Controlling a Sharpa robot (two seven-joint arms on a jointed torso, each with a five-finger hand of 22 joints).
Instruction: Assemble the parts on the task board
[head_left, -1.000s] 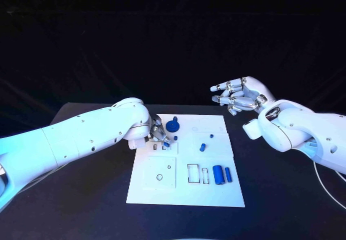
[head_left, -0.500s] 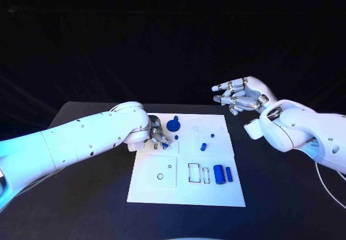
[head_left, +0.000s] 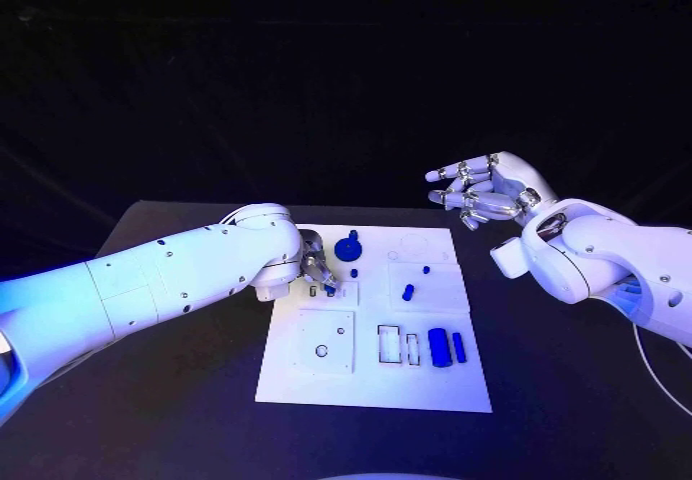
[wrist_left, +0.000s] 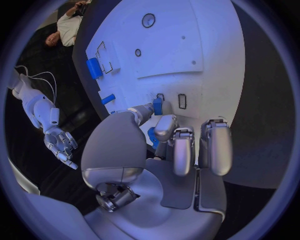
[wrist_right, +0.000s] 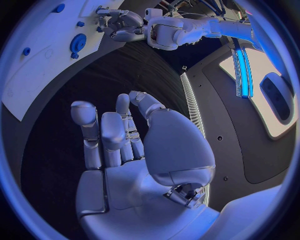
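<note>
The white task board (head_left: 375, 385) lies in the middle of the black table. My left hand (head_left: 313, 268) is low over its far left part and pinches a small blue part (head_left: 330, 288) beside two small slots (head_left: 310, 292). In the left wrist view that blue part (wrist_left: 157, 106) sits at the fingertips (wrist_left: 165, 125), right by a slot (wrist_left: 182, 101). My right hand (head_left: 483, 190) hangs in the air beyond the board's far right corner, fingers apart and empty; the right wrist view shows its bare palm (wrist_right: 128, 150).
On the board lie a round blue knob (head_left: 346, 248), a tiny peg (head_left: 427, 269), a blue oblong piece (head_left: 407, 293) and two blue cylinders (head_left: 437, 347) beside a rectangular slot (head_left: 387, 343). A round hole (head_left: 320, 351) is at the near left.
The left hand has stayed at the slots with the blue part, shifting only slightly. The right hand has kept its raised pose.
</note>
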